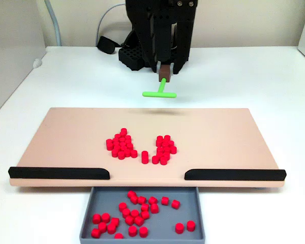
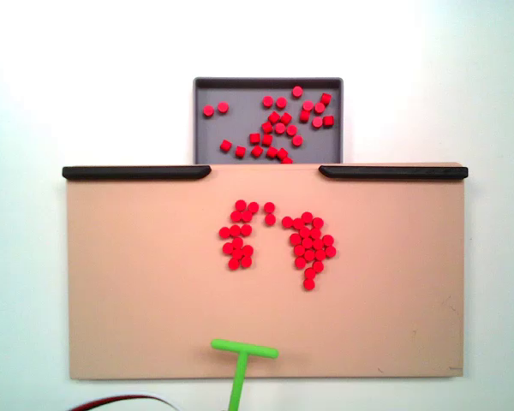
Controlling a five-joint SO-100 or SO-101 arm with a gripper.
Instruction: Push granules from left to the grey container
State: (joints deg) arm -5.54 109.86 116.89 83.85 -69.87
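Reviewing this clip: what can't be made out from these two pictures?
- Gripper: in a fixed view the arm's top is cut off by the upper edge.
- Stick's lower end: cut off by the bottom edge in a fixed view.
- Grey tray: near wall cut off by the bottom edge; a few granules are clipped there.

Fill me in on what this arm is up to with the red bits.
The arm's gripper holds a green T-shaped stick by the brown block at the end of its stem, the crossbar poised at the far edge of the beige board. Two loose clusters of red granules sit mid-board, not yet touched by the stick. Ahead of them, a gap between two black strips opens onto the grey container, which already holds many granules. So the job looks partly done, with a push toward the gap likely next.
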